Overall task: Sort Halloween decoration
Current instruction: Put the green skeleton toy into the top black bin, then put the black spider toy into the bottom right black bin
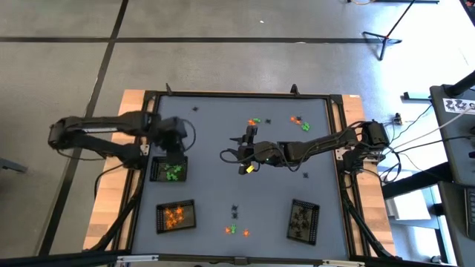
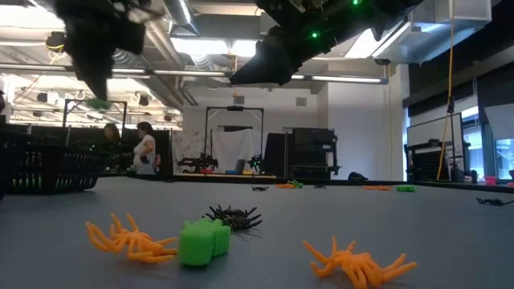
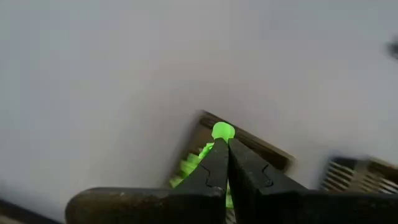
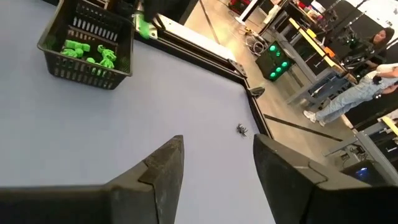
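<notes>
My left gripper (image 3: 224, 142) is shut on a tiny bright green trinket (image 3: 222, 131), one piece of the Halloween decoration. It hangs above the black mesh tray (image 1: 169, 170) that holds more green pieces (image 3: 193, 165). In the low view the left gripper (image 2: 96, 76) shows at the top left with the green bit (image 2: 99, 103) at its tips. My right gripper (image 4: 217, 146) stands open and empty over the table's middle (image 1: 239, 154). Loose orange, green and black trinkets (image 2: 201, 241) lie on the mat. My left gripper pinches the green trinket (image 3: 222, 131) between the very tips of its two fingers (image 3: 214, 158). The fingers point steeply down. The trinket is lifted clear, above the tray of green pieces.
A tray with orange pieces (image 1: 176, 216) and a tray with black pieces (image 1: 303, 220) stand near the front edge. Loose trinkets lie at the far middle (image 1: 254, 122), far right (image 1: 299, 122) and front middle (image 1: 236, 230). People stand in the room behind (image 2: 144, 148).
</notes>
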{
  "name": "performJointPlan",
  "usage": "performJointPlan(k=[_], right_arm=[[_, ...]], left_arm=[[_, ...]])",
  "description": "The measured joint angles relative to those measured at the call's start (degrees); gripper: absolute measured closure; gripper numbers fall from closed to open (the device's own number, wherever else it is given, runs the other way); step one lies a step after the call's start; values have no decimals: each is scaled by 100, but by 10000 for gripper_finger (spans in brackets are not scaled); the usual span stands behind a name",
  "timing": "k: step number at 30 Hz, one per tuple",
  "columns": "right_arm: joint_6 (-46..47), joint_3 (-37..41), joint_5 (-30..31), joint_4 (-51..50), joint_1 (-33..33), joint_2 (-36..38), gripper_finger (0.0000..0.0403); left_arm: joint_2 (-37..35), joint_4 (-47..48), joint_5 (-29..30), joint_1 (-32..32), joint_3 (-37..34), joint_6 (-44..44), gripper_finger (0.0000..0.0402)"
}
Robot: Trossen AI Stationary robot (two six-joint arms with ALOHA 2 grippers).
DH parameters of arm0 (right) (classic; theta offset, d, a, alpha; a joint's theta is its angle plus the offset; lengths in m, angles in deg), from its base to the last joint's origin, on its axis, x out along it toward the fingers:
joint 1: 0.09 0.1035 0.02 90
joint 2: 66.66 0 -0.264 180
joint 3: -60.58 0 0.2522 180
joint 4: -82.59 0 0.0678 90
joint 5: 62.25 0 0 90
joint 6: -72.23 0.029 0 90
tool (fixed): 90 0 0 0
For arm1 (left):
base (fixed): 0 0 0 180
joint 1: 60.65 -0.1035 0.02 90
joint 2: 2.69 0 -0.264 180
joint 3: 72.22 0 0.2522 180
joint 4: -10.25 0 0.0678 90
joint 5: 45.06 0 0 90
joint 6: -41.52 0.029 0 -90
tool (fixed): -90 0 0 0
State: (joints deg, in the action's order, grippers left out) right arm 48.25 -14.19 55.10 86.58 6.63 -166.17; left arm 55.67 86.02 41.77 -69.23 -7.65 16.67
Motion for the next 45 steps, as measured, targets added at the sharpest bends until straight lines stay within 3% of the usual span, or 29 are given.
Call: performJointPlan(k=[6,10,21,24,30,35,40,45], right_arm=[[18,0,0,-2,0,0,210],[18,0,-2,-2,0,0,210],[355,2,-393,-351,-40,0,210],[649,4,-815,-701,-261,20,210],[1335,4,-2260,-1113,-992,35,210],[1489,215,-2655,-1058,-1313,39,210],[1537,778,-3083,-122,-1586,39,210],[1774,962,-3076,116,-1863,38,210]], left_arm=[[-89,69,575,1455,-2,-805,401],[70,339,778,1989,-7,-1153,389],[306,508,1272,2381,-377,-1385,252],[189,375,1568,2482,-409,-1370,242],[-592,-166,2460,2822,-410,-1038,245],[-1605,-1842,3392,3080,-961,-283,246],[-2337,-4324,3236,3053,-2139,931,246],[-2612,-5608,3185,2928,-2889,1486,246]])
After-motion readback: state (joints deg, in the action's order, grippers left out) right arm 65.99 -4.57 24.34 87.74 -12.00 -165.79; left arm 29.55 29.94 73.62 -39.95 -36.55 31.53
